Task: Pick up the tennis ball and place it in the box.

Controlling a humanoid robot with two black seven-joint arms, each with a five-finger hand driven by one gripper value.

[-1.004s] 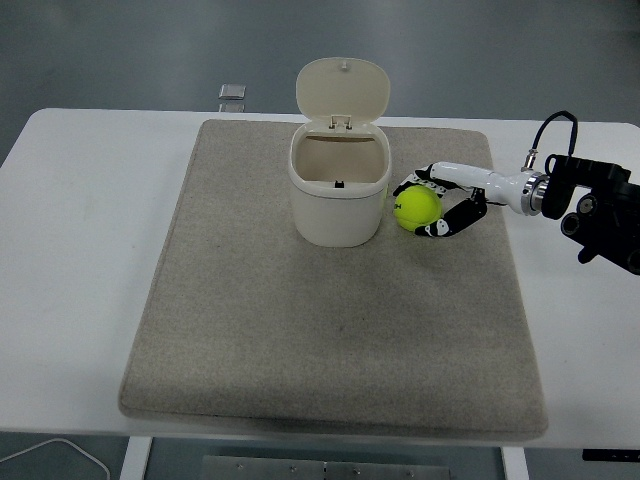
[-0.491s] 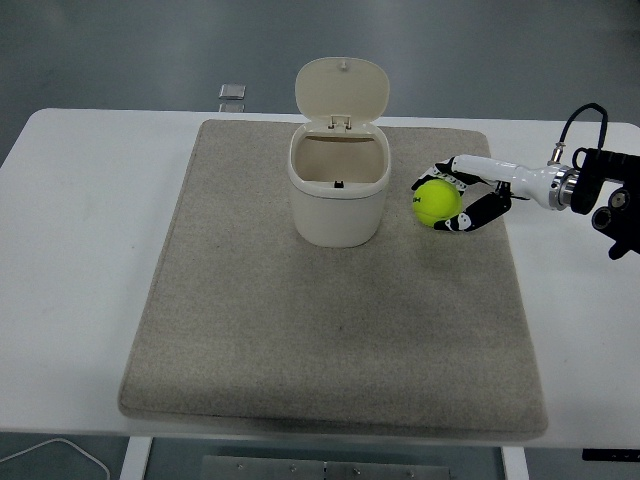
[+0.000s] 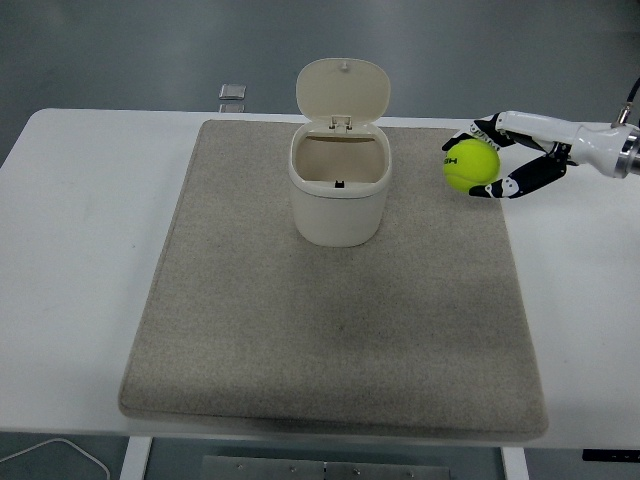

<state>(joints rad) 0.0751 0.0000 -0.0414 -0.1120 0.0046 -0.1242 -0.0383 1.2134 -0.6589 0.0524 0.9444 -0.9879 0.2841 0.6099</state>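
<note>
Yellow-green tennis ball (image 3: 471,165) sitting in the grip of the right hand (image 3: 505,160), up off the mat (image 3: 330,330) and to the right of the box (image 3: 339,185), well apart from it. Reaching in from the right edge of the head view, with a white forearm section trailing back toward that edge. Black-and-white fingers (image 3: 520,180) curling around the ball from above and below, closing on it, with the ball's left side showing clear and carrying a dark printed mark. Hovering over the mat's far right corner, near its right border.

Standing upright on the far middle of the mat: a cream box with rounded corners, its hinged lid (image 3: 343,88) tipped up and back, the opening facing upward. Showing a pale interior and a small dark spot on the front rim. Holding nothing that can be seen inside.

Lying flat across most of the white counter (image 3: 80,250): a grey-beige mat, with bare counter showing on both sides. Resting beyond the mat's far left corner, at the counter's back edge: a small grey square object (image 3: 232,92), too small to identify.
</note>
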